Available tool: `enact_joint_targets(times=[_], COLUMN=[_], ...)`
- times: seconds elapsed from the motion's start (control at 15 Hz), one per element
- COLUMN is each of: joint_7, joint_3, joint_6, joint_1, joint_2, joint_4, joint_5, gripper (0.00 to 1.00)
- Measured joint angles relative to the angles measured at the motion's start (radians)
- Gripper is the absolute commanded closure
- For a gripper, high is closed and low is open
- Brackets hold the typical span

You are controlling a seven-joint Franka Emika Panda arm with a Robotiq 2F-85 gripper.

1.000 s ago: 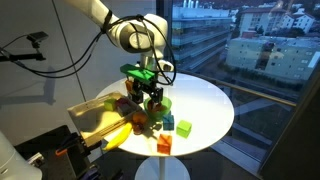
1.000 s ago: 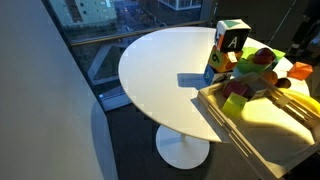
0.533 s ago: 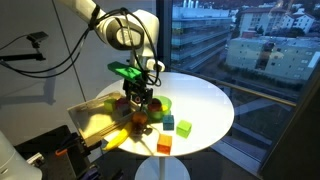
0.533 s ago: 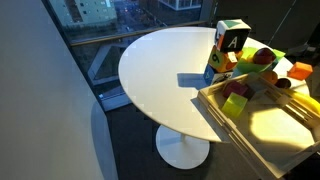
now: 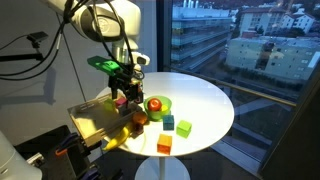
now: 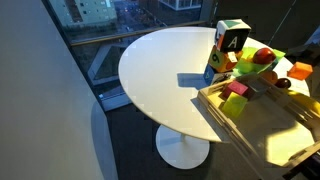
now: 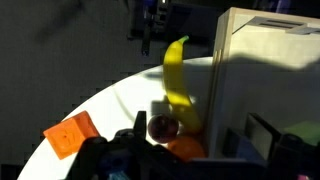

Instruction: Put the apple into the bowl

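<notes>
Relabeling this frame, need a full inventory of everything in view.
apple: 1, red, in the bowl
bowl: 1, lime green, on the table
banana: 1, yellow, near the tray's edge
green block: 1, green, beside the bowl
orange block: 1, orange, near the table edge
letter block: 1, multicoloured, marked "A", next to the bowl
tray: 1, wooden, on the table
table: 1, white, round
arm: 1, white
end effector: 1, dark, above the tray, open or shut unclear
</notes>
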Motion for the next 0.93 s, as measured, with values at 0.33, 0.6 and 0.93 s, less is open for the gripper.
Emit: enact_joint_targets(times=[0.33, 0.6, 0.93], joint_7=[0.049, 0.092, 0.139], joint_3=[0.02, 0.033, 0.047], joint_6=[-0.055, -0.093, -0.132], joint_1=[0.014, 0.022, 0.023], joint_2=[-0.146, -0.253, -0.341], joint_4=[-0.06, -0.081, -0.078], joint_5=[0.0, 0.0, 0.0], gripper=[0.0, 0.0, 0.0])
